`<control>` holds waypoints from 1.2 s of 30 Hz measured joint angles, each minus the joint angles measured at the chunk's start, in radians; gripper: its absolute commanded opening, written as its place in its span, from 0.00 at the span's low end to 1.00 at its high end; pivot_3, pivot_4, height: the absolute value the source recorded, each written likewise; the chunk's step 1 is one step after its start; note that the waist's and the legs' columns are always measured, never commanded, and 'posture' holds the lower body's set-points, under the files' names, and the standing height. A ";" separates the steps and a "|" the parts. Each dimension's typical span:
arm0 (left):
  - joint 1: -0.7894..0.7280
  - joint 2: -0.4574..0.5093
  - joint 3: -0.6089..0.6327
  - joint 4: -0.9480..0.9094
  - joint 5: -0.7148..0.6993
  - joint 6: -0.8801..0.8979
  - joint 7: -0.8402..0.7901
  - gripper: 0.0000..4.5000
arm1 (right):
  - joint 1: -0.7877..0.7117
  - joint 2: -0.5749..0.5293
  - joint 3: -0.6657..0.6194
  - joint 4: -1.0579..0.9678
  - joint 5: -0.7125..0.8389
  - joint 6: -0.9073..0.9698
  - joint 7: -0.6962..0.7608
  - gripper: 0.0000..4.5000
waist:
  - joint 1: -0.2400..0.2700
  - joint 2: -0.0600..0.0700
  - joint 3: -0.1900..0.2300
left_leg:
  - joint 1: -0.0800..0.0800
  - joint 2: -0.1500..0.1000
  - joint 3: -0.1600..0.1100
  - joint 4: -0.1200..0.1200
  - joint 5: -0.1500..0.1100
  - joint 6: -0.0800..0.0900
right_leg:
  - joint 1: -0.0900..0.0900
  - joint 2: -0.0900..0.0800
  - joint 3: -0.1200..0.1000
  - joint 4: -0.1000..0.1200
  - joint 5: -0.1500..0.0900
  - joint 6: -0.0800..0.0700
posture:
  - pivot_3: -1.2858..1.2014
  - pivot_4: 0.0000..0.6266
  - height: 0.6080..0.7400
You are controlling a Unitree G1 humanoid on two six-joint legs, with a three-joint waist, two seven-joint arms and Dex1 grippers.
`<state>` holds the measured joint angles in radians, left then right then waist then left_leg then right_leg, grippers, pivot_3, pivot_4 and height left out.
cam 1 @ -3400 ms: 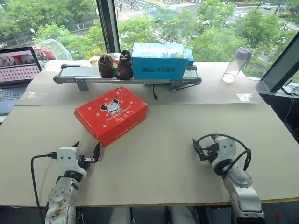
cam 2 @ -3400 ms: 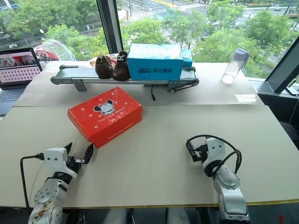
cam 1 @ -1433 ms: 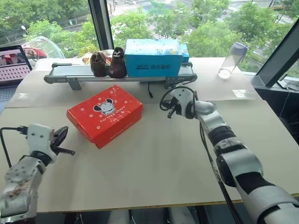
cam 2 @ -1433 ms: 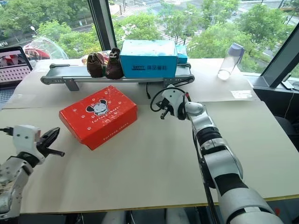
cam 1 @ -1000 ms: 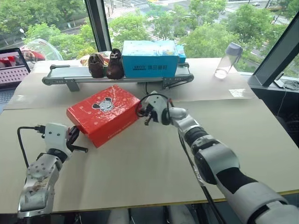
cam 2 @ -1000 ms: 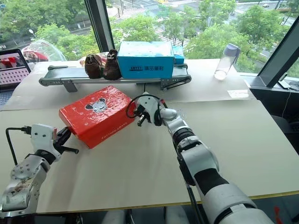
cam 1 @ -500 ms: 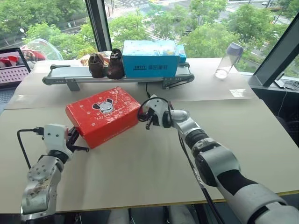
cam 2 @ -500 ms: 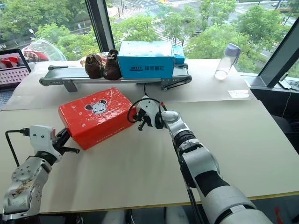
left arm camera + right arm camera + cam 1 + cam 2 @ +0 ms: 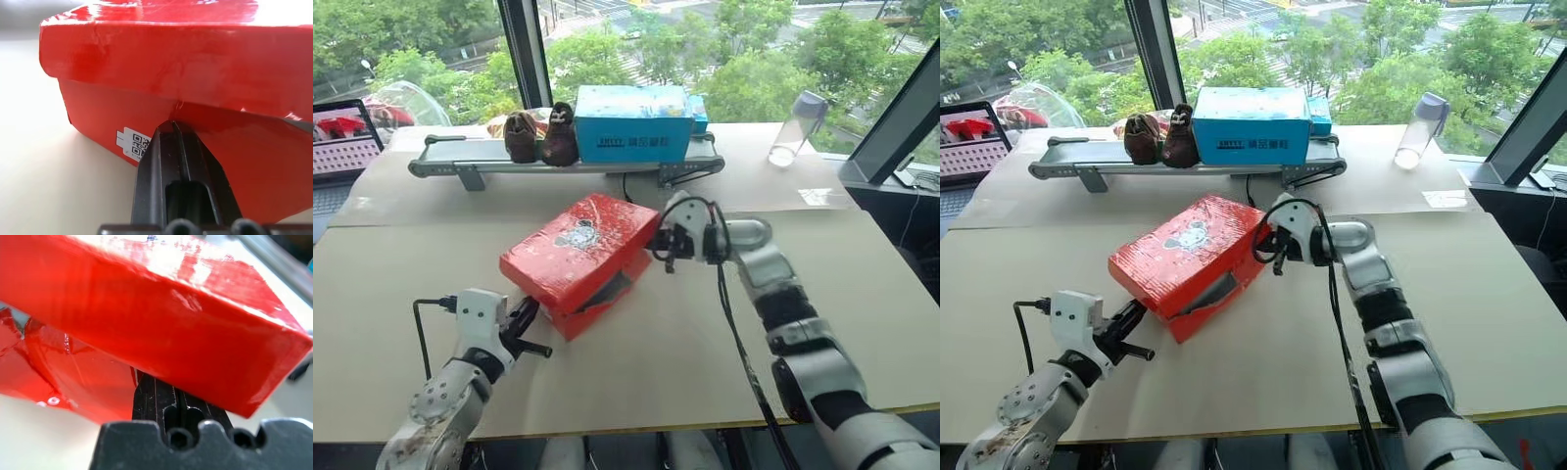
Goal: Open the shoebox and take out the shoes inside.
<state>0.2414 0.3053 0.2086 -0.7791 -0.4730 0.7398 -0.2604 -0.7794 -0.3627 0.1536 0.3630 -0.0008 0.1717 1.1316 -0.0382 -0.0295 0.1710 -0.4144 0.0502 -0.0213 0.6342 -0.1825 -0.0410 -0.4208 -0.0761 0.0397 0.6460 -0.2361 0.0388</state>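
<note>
The red shoebox (image 9: pixel 582 257) with a white mouse logo lies askew in the middle of the table. Its lid is tilted up at the right end, and a dark gap (image 9: pixel 608 289) shows along the near side. My right gripper (image 9: pixel 657 245) is shut, with its black fingers (image 9: pixel 146 396) pushed under the lid's right edge. My left gripper (image 9: pixel 530 313) is also shut. The tips of its fingers (image 9: pixel 166 156) touch the box's near left end, just under the lid rim. The shoes are hidden inside the box.
At the back, a grey conveyor (image 9: pixel 460 164) carries dark brown fuzzy shoes (image 9: pixel 546 137) and a blue box (image 9: pixel 641 122). A laptop (image 9: pixel 347 147) sits at the far left. A clear bottle (image 9: pixel 793 127) stands at the back right. Bare table lies near and right of the shoebox.
The shoebox has slid to the right and turned. Its lid has lifted at the right end, opening a gap. Both grippers have moved in to the box and closed.
</note>
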 measured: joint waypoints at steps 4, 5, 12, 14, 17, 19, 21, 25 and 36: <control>0.015 0.001 0.018 -0.058 -0.120 0.088 0.007 0.00 | 0.104 -0.105 0.005 -0.225 0.026 0.162 0.036 0.00 | 0.001 0.000 0.000 | 0.000 0.000 0.000 0.001 0.000 0.000 | 0.000 0.000 0.000 0.000 -0.001 0.001 | 0.52 0.24 1.00; 0.026 0.005 0.028 -0.080 -0.166 0.107 0.006 0.00 | 0.131 -0.134 0.005 -0.274 0.028 0.199 0.044 0.00 | 0.001 -0.001 0.000 | 0.000 0.000 0.000 0.001 0.000 0.000 | 0.000 0.000 0.000 0.000 -0.001 0.001 | 0.52 0.24 1.00; 0.073 0.043 0.096 -0.144 -0.399 0.135 0.006 0.00 | 0.220 -0.243 -0.004 -0.368 0.062 0.282 0.062 0.00 | -0.004 -0.001 0.000 | 0.001 0.000 0.000 0.003 0.000 0.000 | 0.001 0.001 0.002 0.000 -0.003 -0.002 | 0.52 0.24 1.00; 0.081 0.058 0.106 -0.142 -0.430 0.132 0.003 0.00 | 0.219 -0.248 -0.002 -0.343 0.062 0.272 0.057 0.00 | -0.004 -0.002 0.000 | 0.001 0.000 0.000 0.004 0.000 0.000 | 0.001 0.001 0.002 0.000 -0.004 -0.005 | 0.52 0.24 1.00; 0.143 0.130 0.120 -0.094 -0.402 0.076 -0.086 0.00 | 0.200 -0.247 0.023 -0.252 0.044 0.229 0.037 0.00 | -0.006 -0.002 0.000 | 0.001 -0.001 0.001 0.005 0.000 0.000 | 0.001 0.001 0.003 0.000 -0.005 -0.006 | 0.52 0.24 1.00; 0.189 0.167 0.133 -0.047 -0.351 0.024 -0.144 0.00 | 0.193 -0.249 0.035 -0.210 0.027 0.201 0.026 0.00 | -0.006 -0.002 0.000 | 0.000 -0.001 0.001 0.005 0.000 0.000 | 0.000 0.001 0.003 0.000 -0.005 -0.006 | 0.52 0.24 1.00; 0.245 0.197 0.153 0.022 -0.292 -0.057 -0.228 0.00 | 0.166 -0.255 0.040 -0.145 0.018 0.173 0.020 0.00 | -0.005 -0.001 0.001 | -0.001 -0.001 0.001 0.005 0.000 0.000 | -0.001 0.001 0.003 -0.001 -0.005 -0.006 | 0.52 0.24 1.00; 0.331 0.314 0.224 0.218 -0.202 -0.224 -0.473 0.00 | 0.081 -0.312 0.024 -0.028 0.013 0.118 0.017 0.00 | -0.005 -0.002 0.001 | -0.001 0.000 0.002 0.005 0.000 0.000 | -0.002 0.000 0.003 -0.001 -0.006 -0.007 | 0.52 0.24 1.00; -0.097 0.760 0.490 0.412 -0.461 -0.097 -0.732 0.00 | -0.008 -0.564 -0.057 0.074 0.042 0.143 0.121 0.00 | 0.022 -0.002 0.006 | -0.007 0.000 0.004 0.005 0.000 0.000 | -0.004 -0.001 0.003 -0.005 -0.007 -0.005 | 0.52 0.24 1.00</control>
<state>0.1446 1.0654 0.6982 -0.3673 -0.9336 0.6433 -0.9923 -0.7872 -0.9268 0.0964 0.4365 0.0410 0.3142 1.2524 -0.0163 -0.0320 0.1769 -0.4213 0.0505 -0.0174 0.6390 -0.1828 -0.0412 -0.4243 -0.0769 0.0423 0.6415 -0.2426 0.0334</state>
